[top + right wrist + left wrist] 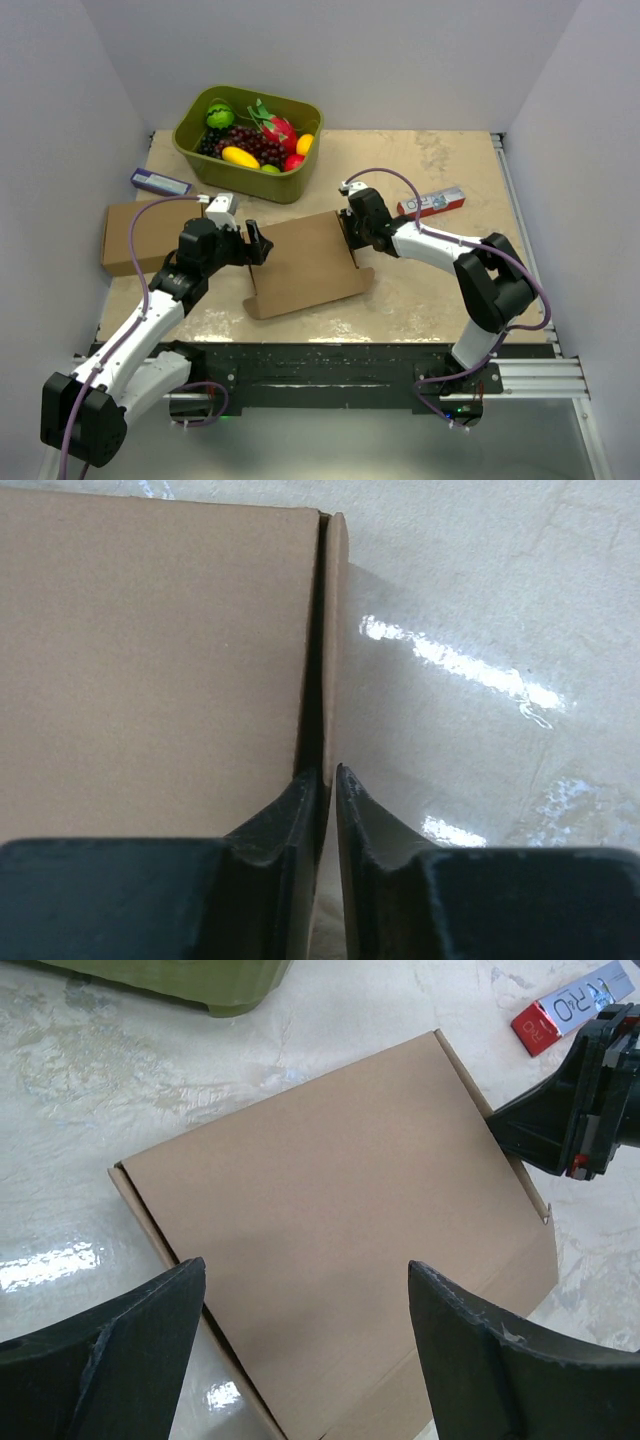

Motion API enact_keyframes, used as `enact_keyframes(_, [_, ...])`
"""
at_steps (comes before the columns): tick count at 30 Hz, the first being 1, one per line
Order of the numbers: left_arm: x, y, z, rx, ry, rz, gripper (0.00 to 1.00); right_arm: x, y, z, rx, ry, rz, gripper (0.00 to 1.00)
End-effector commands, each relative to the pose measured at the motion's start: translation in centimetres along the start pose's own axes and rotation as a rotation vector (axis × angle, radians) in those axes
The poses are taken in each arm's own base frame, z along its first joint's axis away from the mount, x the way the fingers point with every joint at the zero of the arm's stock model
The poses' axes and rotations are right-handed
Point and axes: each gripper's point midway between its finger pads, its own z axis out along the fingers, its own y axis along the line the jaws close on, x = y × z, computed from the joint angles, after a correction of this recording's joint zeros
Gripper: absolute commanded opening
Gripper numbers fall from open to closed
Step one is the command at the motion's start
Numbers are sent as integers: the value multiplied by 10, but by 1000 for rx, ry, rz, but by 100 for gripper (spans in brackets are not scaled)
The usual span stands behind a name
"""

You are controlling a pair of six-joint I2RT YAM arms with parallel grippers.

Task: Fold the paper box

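Observation:
The paper box (305,262) lies in the middle of the table, its lid down flat over the tray. In the right wrist view my right gripper (328,775) is shut on the box's thin upright right side wall (334,630), with the cardboard pinched between the fingertips. From above, the right gripper (349,231) sits at the box's right edge. My left gripper (258,243) hovers at the box's left edge, open. In the left wrist view its jaws (306,1263) stand wide apart over the brown lid (330,1180), holding nothing. The right gripper (500,1125) shows there at the box's far edge.
A green tub of fruit (248,130) stands at the back, close behind the box. Another brown cardboard box (135,235) lies at the left, with a small blue pack (160,182) behind it. A red-and-white pack (432,203) lies to the right of the right gripper.

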Motion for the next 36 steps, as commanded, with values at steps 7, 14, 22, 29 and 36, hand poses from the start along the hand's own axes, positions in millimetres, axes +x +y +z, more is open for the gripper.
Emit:
enact_keyframes(7, [-48, -29, -17, 124, -41, 282, 87, 7, 4, -26, -58, 166, -64, 0])
enact_keyframes(14, [-47, -48, -24, 228, -33, 405, 87, -12, -5, -61, -68, 337, -120, 0])
enact_keyframes(22, [-28, -112, -48, 501, -71, 565, 86, 30, -5, -69, -187, 625, -75, 0])
enact_keyframes(29, [8, -165, -64, 595, -39, 778, 85, 40, 0, -73, -320, 741, -21, 0])
enact_keyframes(36, [-8, -132, -43, 172, -45, 837, 92, 14, -6, -61, -364, 664, 21, 0])
